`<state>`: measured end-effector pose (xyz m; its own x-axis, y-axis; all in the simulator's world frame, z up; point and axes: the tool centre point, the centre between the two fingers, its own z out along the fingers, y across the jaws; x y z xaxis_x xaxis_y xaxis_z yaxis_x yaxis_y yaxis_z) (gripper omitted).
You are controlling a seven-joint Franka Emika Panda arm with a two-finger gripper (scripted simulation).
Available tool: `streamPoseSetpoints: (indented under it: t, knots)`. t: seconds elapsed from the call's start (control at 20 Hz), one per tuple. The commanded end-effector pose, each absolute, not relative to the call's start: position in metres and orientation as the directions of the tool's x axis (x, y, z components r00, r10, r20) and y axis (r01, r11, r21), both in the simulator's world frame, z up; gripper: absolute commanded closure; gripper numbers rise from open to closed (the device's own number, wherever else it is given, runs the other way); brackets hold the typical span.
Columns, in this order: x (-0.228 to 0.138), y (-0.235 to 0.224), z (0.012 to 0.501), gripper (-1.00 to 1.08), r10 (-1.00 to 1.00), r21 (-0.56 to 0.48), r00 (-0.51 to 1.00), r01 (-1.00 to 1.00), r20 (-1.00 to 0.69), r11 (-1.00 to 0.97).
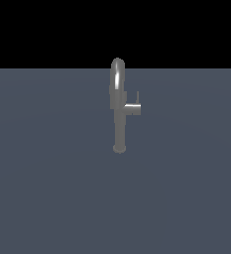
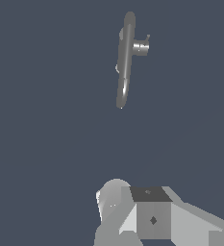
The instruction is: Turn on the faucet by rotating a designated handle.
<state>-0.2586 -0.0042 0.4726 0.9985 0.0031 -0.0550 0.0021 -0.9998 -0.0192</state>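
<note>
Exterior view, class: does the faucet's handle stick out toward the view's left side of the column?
No: the handle juts from the faucet column toward the exterior view's right.

Flat slate-blue floor [image 1: 47, 198] (matte, unmarked); black backdrop [image 1: 37, 30] above horizon

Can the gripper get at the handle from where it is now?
Probably yes. The handle sticks out from the side of the faucet with nothing around it, and in the wrist view only bare floor lies between it and the arm. The gripper's fingertips are not visible, so its exact position is unclear.
</note>
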Motion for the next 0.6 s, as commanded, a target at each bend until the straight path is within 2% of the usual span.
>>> streamPoseSetpoints:
  t: [0.0,0.55]
  knots:
    - [-0.259,-0.004,0.473,1.08,0.003,-0.019,0.998,0.002,-0.055,-1.000]
    - [-0.243,-0.003,0.471,1.08,-0.040,-0.061,0.995,-0.046,-0.096,-0.997]
